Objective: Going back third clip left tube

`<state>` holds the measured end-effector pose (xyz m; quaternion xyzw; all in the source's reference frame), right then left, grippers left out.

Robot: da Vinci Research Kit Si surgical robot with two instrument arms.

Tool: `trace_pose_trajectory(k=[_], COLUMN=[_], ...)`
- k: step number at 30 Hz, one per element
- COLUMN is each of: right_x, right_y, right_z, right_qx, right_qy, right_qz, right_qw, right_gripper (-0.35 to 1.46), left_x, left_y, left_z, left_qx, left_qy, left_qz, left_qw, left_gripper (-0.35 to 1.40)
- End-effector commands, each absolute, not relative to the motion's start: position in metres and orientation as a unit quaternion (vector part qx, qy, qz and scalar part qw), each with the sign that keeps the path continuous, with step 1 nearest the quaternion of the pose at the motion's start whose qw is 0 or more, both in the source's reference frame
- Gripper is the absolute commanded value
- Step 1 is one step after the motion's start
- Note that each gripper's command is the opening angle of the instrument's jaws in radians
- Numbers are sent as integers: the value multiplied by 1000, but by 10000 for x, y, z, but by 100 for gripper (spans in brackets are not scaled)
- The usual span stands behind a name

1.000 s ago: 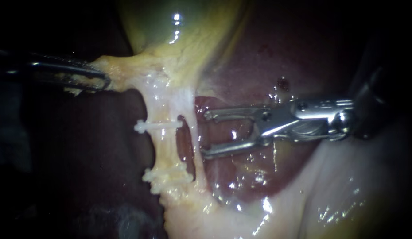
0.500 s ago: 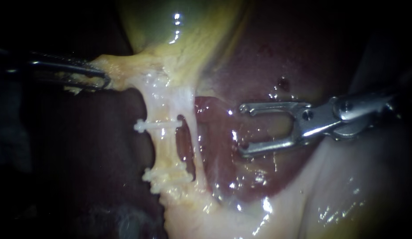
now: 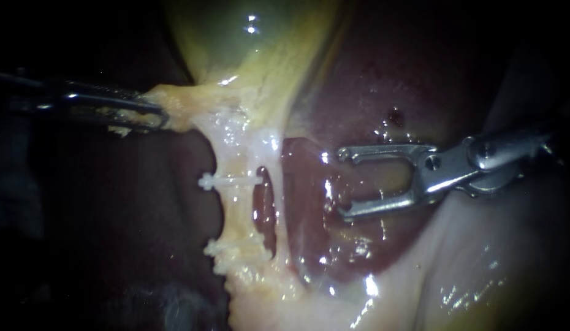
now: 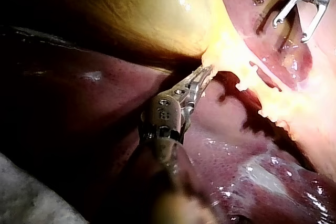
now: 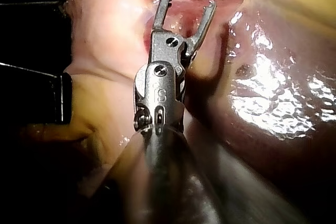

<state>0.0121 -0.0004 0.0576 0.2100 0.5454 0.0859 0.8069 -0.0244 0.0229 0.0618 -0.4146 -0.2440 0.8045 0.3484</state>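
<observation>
White clip point(image 3: 230, 181): stiff, on left tube point(image 3: 237, 211).
Left tube: soft, slick, probably fragile; grip fat point(image 3: 187, 101) above clip.
Left instrument point(image 3: 159, 116): pinching that fat.
Right instrument point(image 3: 341, 184): jaws spread, empty, off clip.

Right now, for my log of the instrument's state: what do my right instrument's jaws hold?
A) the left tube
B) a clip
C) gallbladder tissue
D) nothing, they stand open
D: the right instrument shows a clear gap between its jaws with only liver behind it, well apart from the left tube and its clip.
</observation>
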Motion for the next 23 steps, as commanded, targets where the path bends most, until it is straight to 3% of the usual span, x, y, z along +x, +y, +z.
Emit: trace_pose_trajectory(k=[1, 9, 23], right_x=[121, 121, 121], right_y=[-4, -5, -5], right_z=[576, 574, 575], right_qx=[210, 210, 211], right_qy=[546, 546, 546], right_qz=[86, 86, 85], right_qw=[807, 807, 806], right_gripper=[50, 50, 50], left_x=[-248, -264, -264], left_y=[228, 220, 219], left_z=[623, 636, 635], left_qx=[-414, -415, -416], left_qy=[-248, -254, -256], left_qz=[804, 806, 806], left_qw=[346, 338, 335], left_gripper=[-35, -35, -35])
